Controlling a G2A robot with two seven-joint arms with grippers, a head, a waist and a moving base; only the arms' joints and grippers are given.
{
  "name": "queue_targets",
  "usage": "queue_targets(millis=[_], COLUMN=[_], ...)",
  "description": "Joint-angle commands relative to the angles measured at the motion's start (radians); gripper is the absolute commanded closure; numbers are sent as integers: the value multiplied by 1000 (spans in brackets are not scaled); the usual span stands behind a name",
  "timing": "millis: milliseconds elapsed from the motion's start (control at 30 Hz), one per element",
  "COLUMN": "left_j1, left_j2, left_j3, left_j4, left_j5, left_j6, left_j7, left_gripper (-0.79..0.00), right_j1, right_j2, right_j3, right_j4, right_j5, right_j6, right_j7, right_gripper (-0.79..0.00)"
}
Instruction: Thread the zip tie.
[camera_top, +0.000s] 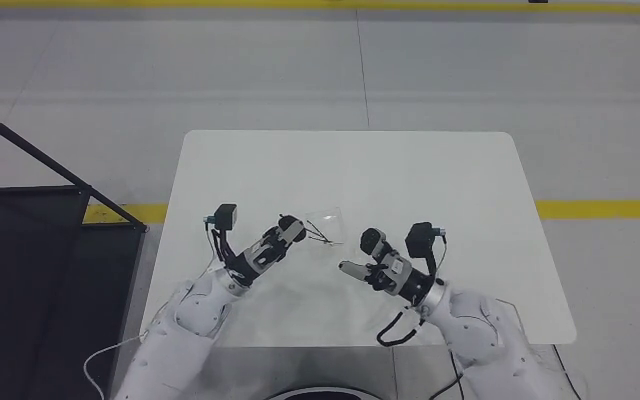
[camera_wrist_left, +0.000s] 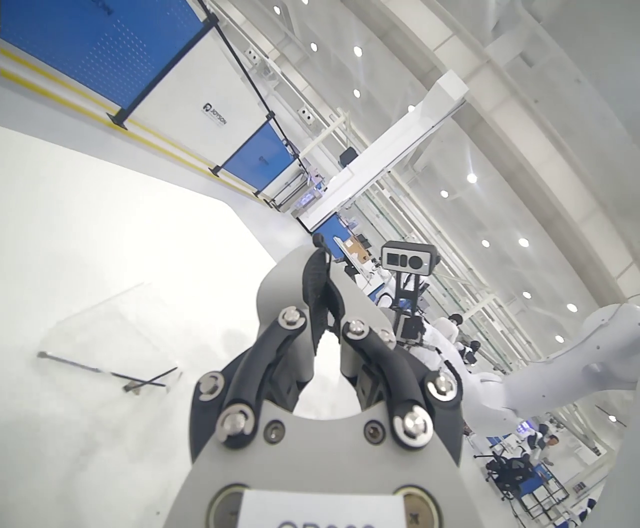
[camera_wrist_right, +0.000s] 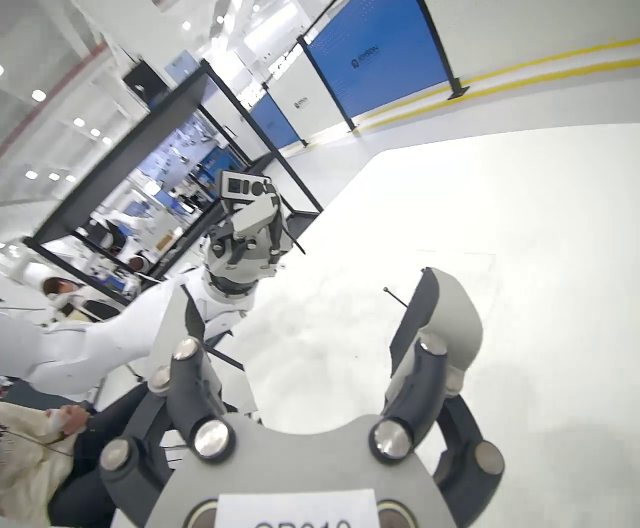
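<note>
Left gripper (camera_wrist_left: 318, 264): jaws pressed together, and pinched between them is a thin black zip tie (camera_wrist_right: 295, 242), its free end poking out past the fingertips. Right gripper (camera_top: 358, 254): jaws spread wide, with nothing between the pads.

Now to the clear bag (camera_wrist_left: 115, 320), lying flat on the white table (camera_top: 450, 200). The left gripper sits just beside the bag, on the robot's left of it. The right gripper is near the bag on the opposite side, a little closer to the robot. The two grippers point toward each other and are apart.

At the bag's edge nearest the robot lie the loose zip ties (camera_wrist_left: 100, 371), thin, black and crossed over one another. I cannot tell whether they are inside the bag or on top of it.
</note>
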Motion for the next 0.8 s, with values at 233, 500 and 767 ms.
queue_targets(millis=[233, 500, 767], left_j1=[62, 62, 62], left_j2=[24, 24, 24], left_j3=[-100, -100, -100], left_j4=[-23, -23, -23], left_j5=[-60, -60, -60], left_j6=[4, 4, 4], left_j7=[-67, -67, -67], left_gripper=[0, 0, 0], right_j1=[-19, -9, 170], right_j2=[-1, -3, -45], right_j3=[-20, -40, -227], right_j4=[-44, -59, -92], right_j5=[-128, -174, -388], right_j6=[61, 88, 386], right_j7=[6, 46, 312], right_gripper=[-785, -785, -785])
